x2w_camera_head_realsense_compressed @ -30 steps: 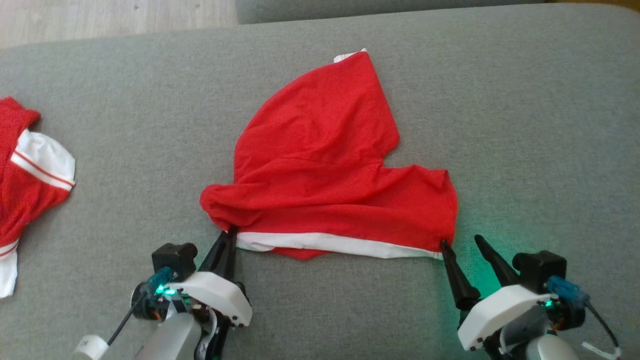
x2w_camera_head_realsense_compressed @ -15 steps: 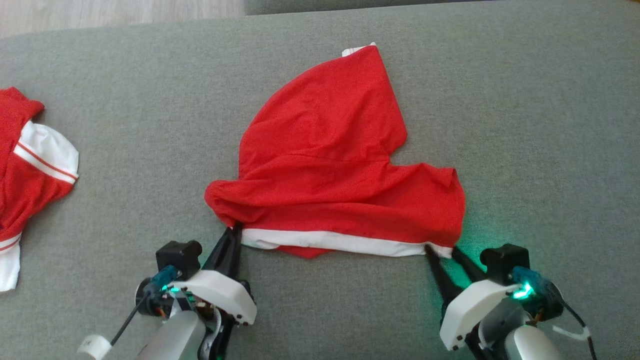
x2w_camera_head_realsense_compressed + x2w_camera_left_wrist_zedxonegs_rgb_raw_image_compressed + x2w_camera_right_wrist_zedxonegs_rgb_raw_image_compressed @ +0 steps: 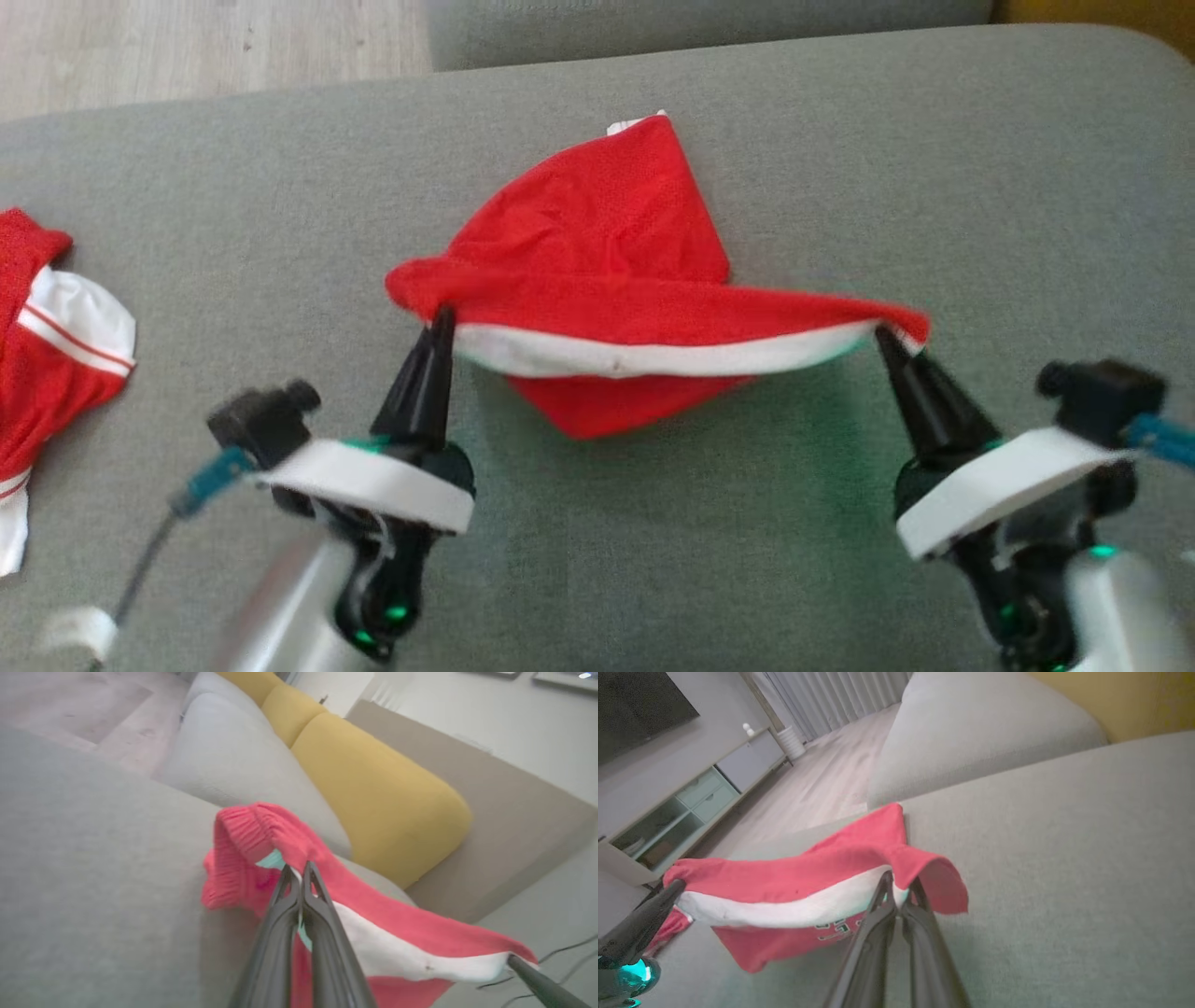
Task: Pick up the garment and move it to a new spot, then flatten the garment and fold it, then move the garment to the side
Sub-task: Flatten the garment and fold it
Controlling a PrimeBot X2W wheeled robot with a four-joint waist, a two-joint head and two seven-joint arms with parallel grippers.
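left gripper (image 3: 441, 319) and right gripper (image 3: 882, 336) each pinch shut on one end of the white-banded hem of the red garment (image 3: 597, 233), hem stretched between them above the grey cushion (image 3: 980, 187) (far part rests on it), second red-and-white garment (image 3: 56, 336) well apart at the left

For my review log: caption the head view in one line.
Left hand and right hand pinch the white-trimmed edge of the red jersey, stretching it above the grey cushion.
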